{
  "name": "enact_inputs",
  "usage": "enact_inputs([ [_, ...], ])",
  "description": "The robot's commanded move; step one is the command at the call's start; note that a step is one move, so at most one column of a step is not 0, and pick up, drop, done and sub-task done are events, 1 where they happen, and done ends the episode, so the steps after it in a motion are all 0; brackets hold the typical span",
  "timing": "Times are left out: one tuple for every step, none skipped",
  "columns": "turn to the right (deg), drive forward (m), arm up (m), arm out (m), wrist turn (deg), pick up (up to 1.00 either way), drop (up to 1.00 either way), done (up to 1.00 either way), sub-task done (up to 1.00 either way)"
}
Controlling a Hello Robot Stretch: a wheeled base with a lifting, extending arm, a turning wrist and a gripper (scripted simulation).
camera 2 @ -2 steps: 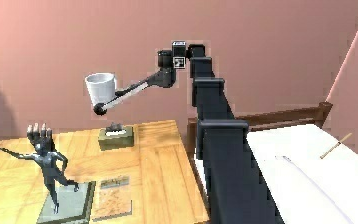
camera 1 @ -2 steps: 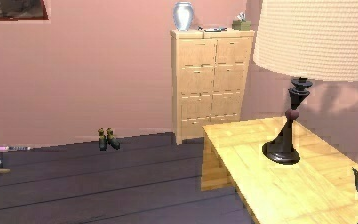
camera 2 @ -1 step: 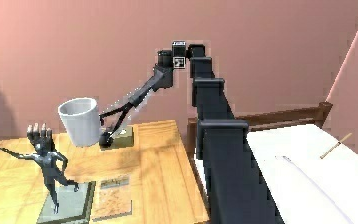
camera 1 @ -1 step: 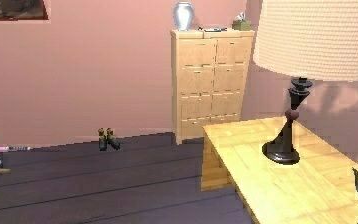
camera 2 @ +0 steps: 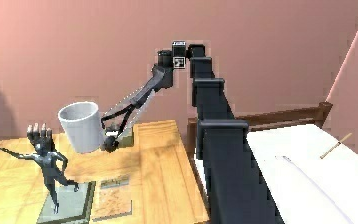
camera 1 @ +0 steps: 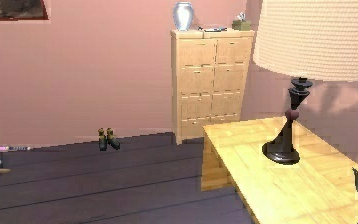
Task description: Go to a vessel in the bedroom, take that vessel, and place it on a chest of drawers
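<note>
The tool (camera 2: 111, 143) hangs at the end of the arm (camera 2: 212, 110), its thin fingers holding a white cup (camera 2: 81, 125) in the air above the counter (camera 2: 157, 170). From here I cannot tell how the fingers are set, but they have the cup and it is not resting on the wood. The cup looks like glazed pottery to me: stiff, fairly light, smooth enough to slide in a grip, and likely to chip or break if dropped. It has a wide mouth, narrows toward the base, and I see no handle, so I'd say the rim wall is the place to take it, one finger inside and one outside, keeping it upright. Nearer on the counter stands a dark statue (camera 2: 49, 160) with arms flung out, which could be knocked on the way up. Beyond the arm lies a bed (camera 2: 307, 165). Across the room stands the chest (camera 1: 212, 80), a grey vase (camera 1: 183, 15) already on top, with a lamp (camera 1: 292, 100) in the foreground.
</note>
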Motion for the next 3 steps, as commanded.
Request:
enact_inputs([
  [0.0, 0.00, 0.00, -0.42, 0.0, 0.00, 0.00, 0.00, 0.00],
  [-45.0, 0.00, 0.00, 0.00, 0.0, 0.00, 0.00, 0.00, 0.00],
  [-24.0, 0.00, 0.00, 0.00, 0.0, 0.00, 0.00, 0.00, 0.00],
])
